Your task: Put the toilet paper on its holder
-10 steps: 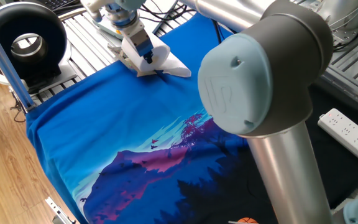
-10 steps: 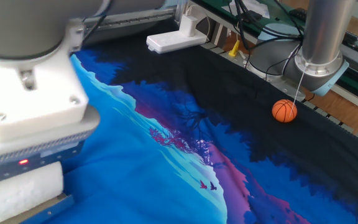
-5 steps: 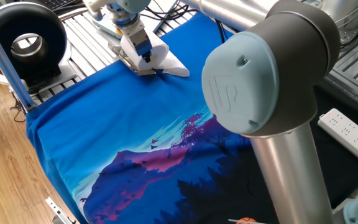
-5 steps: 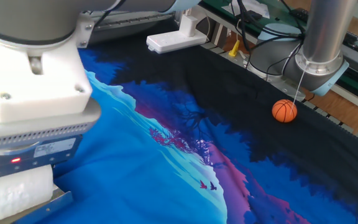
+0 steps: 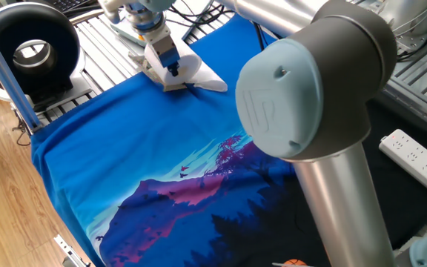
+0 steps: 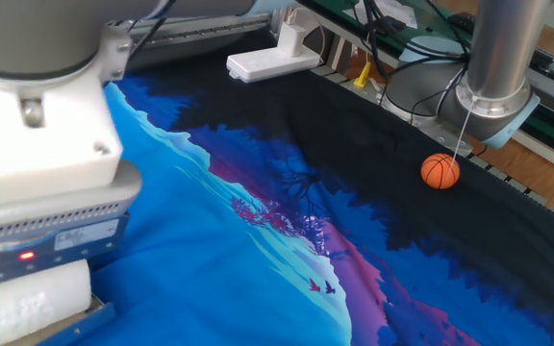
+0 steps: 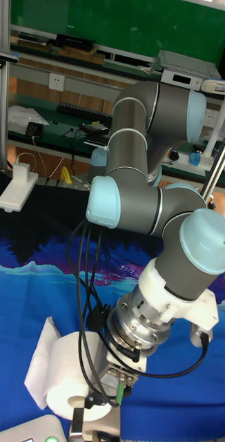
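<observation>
The toilet paper is a fat white roll lying on the blue printed cloth, hollow core facing the tall fixed view, with a loose sheet trailing off to one side. My gripper comes down on it from above and is shut on the roll; one finger sits at the core. In one fixed view the gripper is partway along the cloth's far edge. The other fixed view shows the roll under the gripper body, with a grey metal strip at its lower edge. I cannot pick out the holder for certain.
A black ring-shaped device stands left of the cloth, past a metal post. A small orange ball lies near the arm's base column. A white power strip sits at the far edge. My own arm's big elbow blocks much of one fixed view.
The gripper and the roll shifted together a little to one side and then back; the roll stays in the grip at nearly the same spot.
</observation>
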